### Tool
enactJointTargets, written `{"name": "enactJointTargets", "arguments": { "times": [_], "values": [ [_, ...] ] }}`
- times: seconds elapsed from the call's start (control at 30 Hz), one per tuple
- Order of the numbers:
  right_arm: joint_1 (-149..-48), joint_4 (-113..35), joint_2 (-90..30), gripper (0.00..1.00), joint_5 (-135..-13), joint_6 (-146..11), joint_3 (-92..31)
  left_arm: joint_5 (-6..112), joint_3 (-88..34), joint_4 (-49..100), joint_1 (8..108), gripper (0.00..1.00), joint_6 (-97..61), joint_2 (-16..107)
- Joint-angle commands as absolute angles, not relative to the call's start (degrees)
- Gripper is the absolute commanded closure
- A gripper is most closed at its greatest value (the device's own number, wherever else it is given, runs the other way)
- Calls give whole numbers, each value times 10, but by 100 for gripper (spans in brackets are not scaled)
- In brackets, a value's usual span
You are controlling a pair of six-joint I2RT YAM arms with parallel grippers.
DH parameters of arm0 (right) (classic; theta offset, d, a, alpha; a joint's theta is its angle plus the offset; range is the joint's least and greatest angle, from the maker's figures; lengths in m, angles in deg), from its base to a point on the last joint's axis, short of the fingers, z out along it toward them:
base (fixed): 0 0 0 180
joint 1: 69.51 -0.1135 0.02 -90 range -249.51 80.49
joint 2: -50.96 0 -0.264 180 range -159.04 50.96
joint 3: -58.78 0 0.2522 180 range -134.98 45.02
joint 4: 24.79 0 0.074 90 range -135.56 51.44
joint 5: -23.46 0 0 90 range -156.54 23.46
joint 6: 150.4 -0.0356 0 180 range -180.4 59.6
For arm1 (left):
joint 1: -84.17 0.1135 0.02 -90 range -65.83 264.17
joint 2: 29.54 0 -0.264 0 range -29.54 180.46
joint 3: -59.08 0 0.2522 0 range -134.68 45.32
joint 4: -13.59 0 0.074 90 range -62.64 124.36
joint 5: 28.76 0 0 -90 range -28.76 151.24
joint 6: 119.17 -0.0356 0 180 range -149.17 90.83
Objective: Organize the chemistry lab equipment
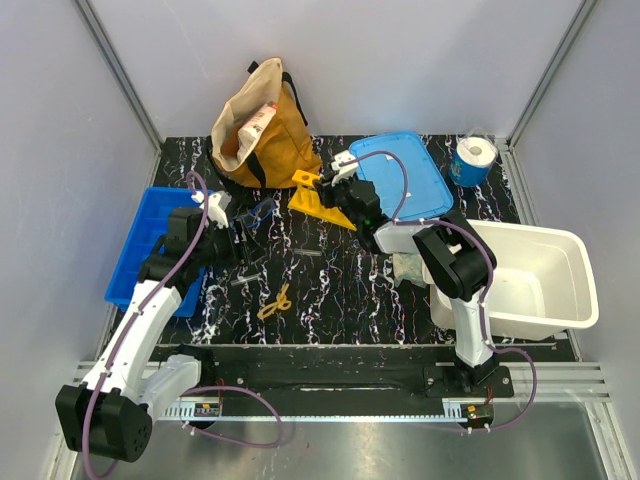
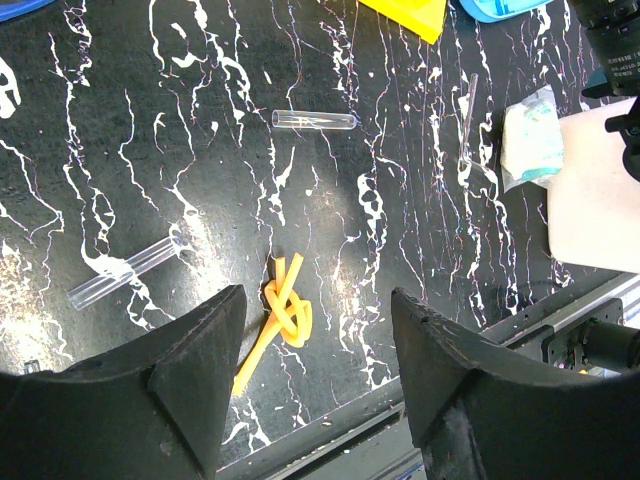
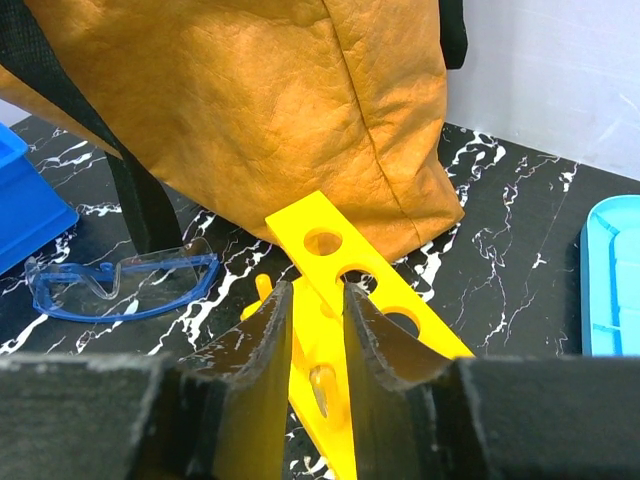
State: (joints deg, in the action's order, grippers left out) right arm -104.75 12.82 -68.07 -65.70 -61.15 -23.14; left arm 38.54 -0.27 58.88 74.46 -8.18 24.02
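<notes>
Right end effector (image 3: 318,292) astride rack (image 3: 300,216) (diagonal)

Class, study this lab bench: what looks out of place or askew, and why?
The yellow tube rack stands upright beside the tan bag. A clear tube and a second tube lie flat and loose on the black table, not held in the rack.

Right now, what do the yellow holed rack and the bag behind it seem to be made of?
The yellow rack looks like hard, smooth plastic: even colour, clean round holes. The tan bag looks like matte fabric, perhaps paper-like: soft creases and a sewn seam.
</notes>
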Motion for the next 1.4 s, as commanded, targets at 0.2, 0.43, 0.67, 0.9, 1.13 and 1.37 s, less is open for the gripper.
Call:
{"name": "enactJointTargets", "arguments": {
  "times": [0.2, 0.43, 0.67, 0.9, 1.13, 1.37],
  "values": [
    [-1044, 70, -578, 60, -648, -625, -202, 386, -3, 560, 742, 35, -80, 226],
    [-1045, -147, -490, 55, -771, -627, -213, 386, -4, 560, 743, 35, -80, 222],
    [-1054, -376, -484, 56, -820, -630, -294, 404, -3, 558, 742, 35, -79, 196],
    [-1094, -467, -513, 52, -777, -669, -321, 437, -5, 564, 742, 35, -78, 176],
    [-1144, -511, -596, 47, -681, -757, -390, 461, -6, 570, 742, 35, -76, 170],
    [-1159, -611, -623, 46, -531, -1068, -438, 481, -7, 575, 742, 35, -75, 165]
  ]
}}
